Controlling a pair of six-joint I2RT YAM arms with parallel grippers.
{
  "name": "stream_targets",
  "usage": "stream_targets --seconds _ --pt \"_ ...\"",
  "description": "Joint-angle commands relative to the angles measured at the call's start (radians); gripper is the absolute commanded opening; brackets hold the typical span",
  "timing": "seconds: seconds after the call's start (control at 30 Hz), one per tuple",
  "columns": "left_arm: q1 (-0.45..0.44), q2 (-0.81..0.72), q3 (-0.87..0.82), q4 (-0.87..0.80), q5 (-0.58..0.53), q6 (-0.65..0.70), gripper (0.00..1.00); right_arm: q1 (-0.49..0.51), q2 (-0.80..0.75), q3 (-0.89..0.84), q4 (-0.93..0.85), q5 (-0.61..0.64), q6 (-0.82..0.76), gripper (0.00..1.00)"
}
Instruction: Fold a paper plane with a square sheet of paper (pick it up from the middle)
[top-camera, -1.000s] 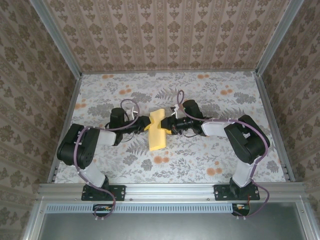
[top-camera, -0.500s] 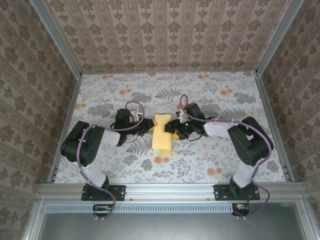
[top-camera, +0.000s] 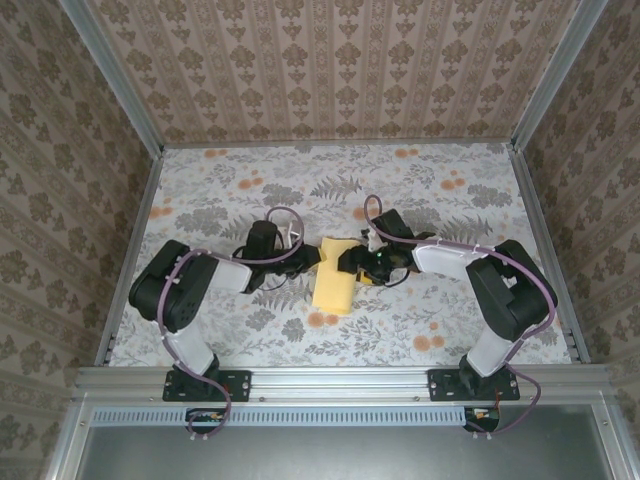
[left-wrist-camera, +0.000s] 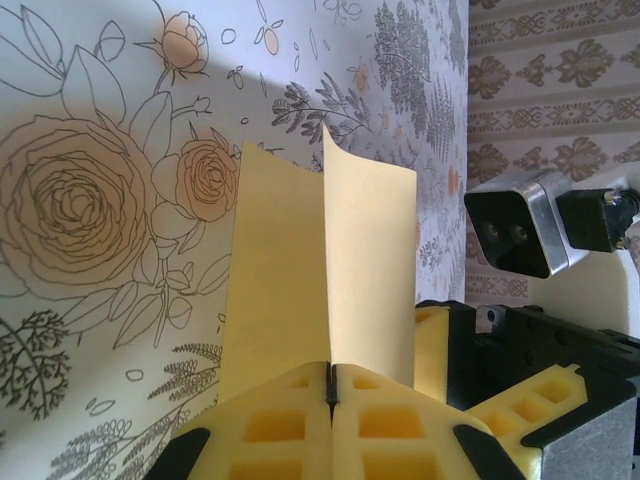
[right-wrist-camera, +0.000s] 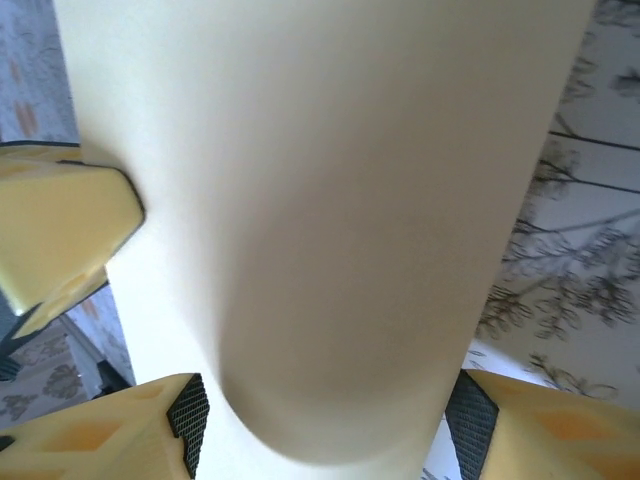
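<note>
sheet (top-camera: 334, 276) sat folded at frame centre | my left jaws pinched its edge tight | my right jaws stood wide astride it | tip: hold left firm, pinch crease squarely

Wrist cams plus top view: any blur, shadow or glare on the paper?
Right wrist: the square sheet of paper is very close and soft, with a grey shadow down its curved middle. Left wrist: its edges are crisp, the flowered table cover sharp. Top external: even light, no glare.

The floral-print table (top-camera: 450, 310) carries the folded sheet of paper (top-camera: 333, 285), apparently resting on it.
</note>
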Motion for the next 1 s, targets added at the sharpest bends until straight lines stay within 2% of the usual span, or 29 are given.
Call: stream_targets --seconds 0.0,0.27,0.6,0.7,0.83,0.9,0.97 --pt "-0.015 0.025 0.028 0.004 -0.019 0.022 0.00 -0.008 -0.025 -0.002 -0.083 0.068 -0.008 0.68" --pt "-0.038 0.053 0.054 0.004 -0.024 0.019 0.00 -0.006 -0.062 -0.051 -0.054 0.090 0.045 0.69" --pt "-0.062 0.095 0.087 0.001 -0.020 0.008 0.00 -0.006 -0.024 -0.044 -0.096 0.135 0.054 0.58" --pt "-0.062 0.085 0.089 -0.016 -0.030 0.005 0.08 -0.006 -0.011 -0.043 -0.114 0.153 0.051 0.54" --pt "-0.063 0.039 0.079 -0.014 -0.056 -0.025 0.27 -0.006 0.023 -0.028 -0.166 0.192 0.034 0.49" --pt "-0.063 -0.002 0.082 -0.072 -0.108 -0.006 0.34 -0.006 0.039 -0.020 -0.196 0.214 0.027 0.48" --pt "-0.061 -0.063 0.093 -0.199 -0.163 0.048 0.40 -0.006 0.049 -0.021 -0.213 0.235 0.025 0.47"
